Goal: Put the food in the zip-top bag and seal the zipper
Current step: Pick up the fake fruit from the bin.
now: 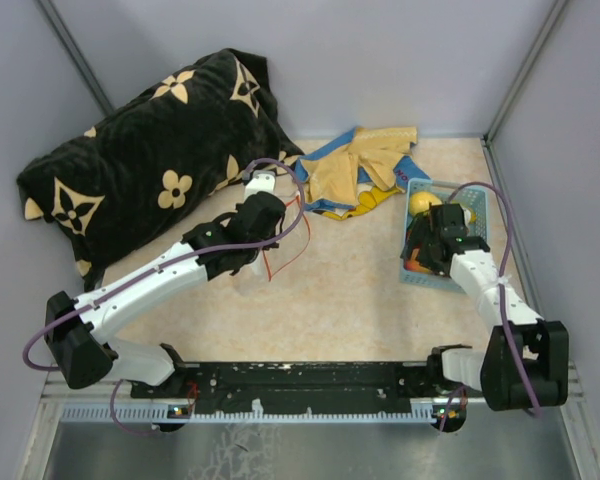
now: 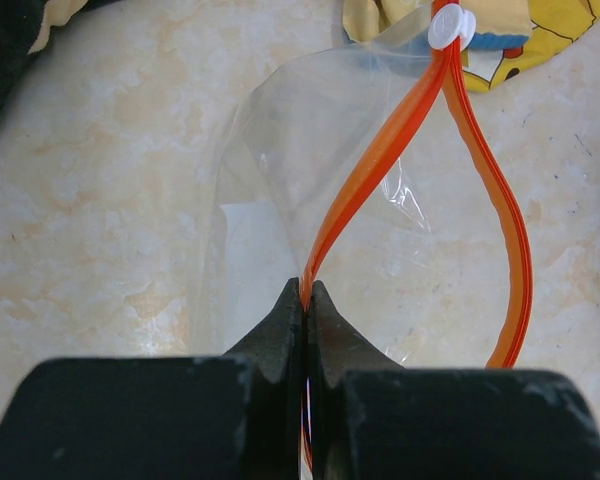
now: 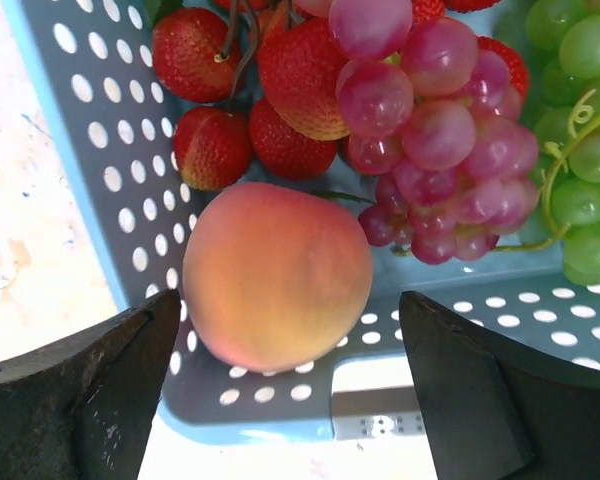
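Between left jaws, the zipper [image 2: 380, 160]

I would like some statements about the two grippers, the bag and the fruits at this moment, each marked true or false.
1. The left gripper is shut on the zipper. True.
2. The zip-top bag is sealed. False: its two zipper strips gape apart and meet only at the white slider.
3. The right gripper grips the peach-coloured fruit. False: it is open, with one finger on each side of the fruit.
4. The strawberries and purple grapes lie in the light-blue basket. True.
5. The bag already holds fruit. False: none shows inside it.
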